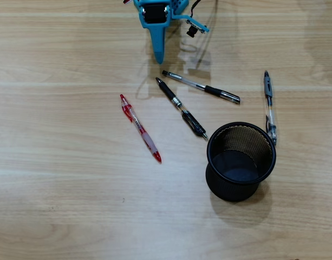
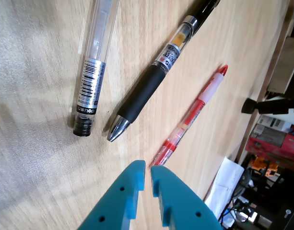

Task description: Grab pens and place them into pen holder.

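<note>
Four pens lie flat on the wooden table in the overhead view: a red pen point(image 1: 140, 128) at the left, a black pen point(image 1: 182, 108) in the middle, a second black pen point(image 1: 201, 86) behind it, and a grey-blue pen point(image 1: 269, 105) at the right. The round black mesh pen holder point(image 1: 225, 189) stands upright and holds nothing. My blue gripper point(image 1: 158, 57) hangs near the table's far edge, just above the black pens' ends. In the wrist view the gripper point(image 2: 147, 167) is shut with nothing in it. Ahead of it lie the barcoded pen point(image 2: 91, 81), the black-grip pen point(image 2: 147, 91) and the red pen point(image 2: 190, 117).
The grey-blue pen's lower end lies close against the holder's right rim. In the wrist view the table edge runs along the right, with white paper point(image 2: 226, 184) and boxes point(image 2: 276, 141) beyond it. A small black part on a cable point(image 1: 193, 30) hangs beside the arm.
</note>
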